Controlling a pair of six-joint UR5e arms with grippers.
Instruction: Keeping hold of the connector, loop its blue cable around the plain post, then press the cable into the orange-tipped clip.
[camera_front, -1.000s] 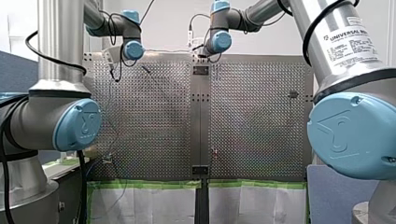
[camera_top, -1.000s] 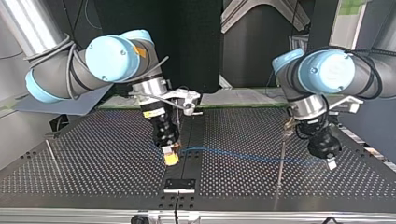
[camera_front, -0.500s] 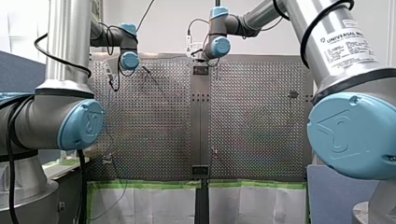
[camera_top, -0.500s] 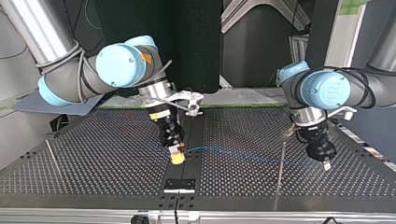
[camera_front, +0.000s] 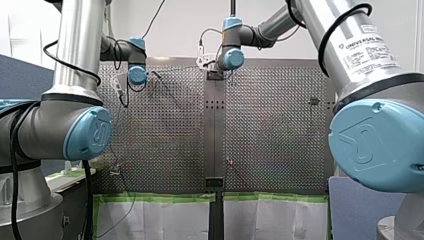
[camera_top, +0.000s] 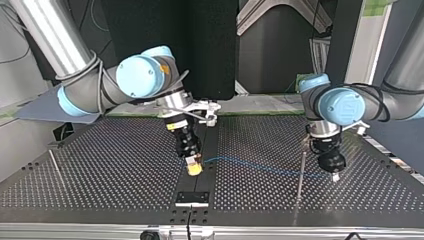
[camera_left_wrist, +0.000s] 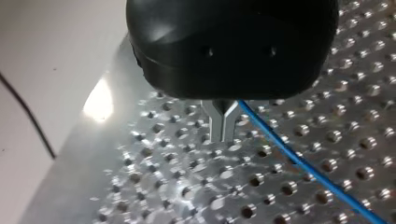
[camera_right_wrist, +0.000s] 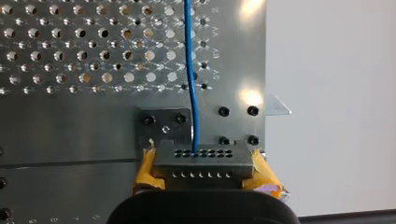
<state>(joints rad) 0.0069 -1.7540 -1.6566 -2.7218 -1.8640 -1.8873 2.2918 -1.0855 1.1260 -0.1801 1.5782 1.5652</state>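
Right arm: my right gripper (camera_right_wrist: 204, 167) tilts down over the table's middle seam, its yellow pads (camera_right_wrist: 264, 173) pinching the connector (camera_right_wrist: 201, 161).
Left arm: my left gripper (camera_left_wrist: 223, 125) is low, its metal fingers pressed together.
Blue cable (camera_left_wrist: 299, 158): runs from the connector to just beside the left fingers.
Surface: perforated metal table (camera_top: 100, 165).

Blue cable (camera_top: 260, 167) by upright post (camera_top: 301, 167)
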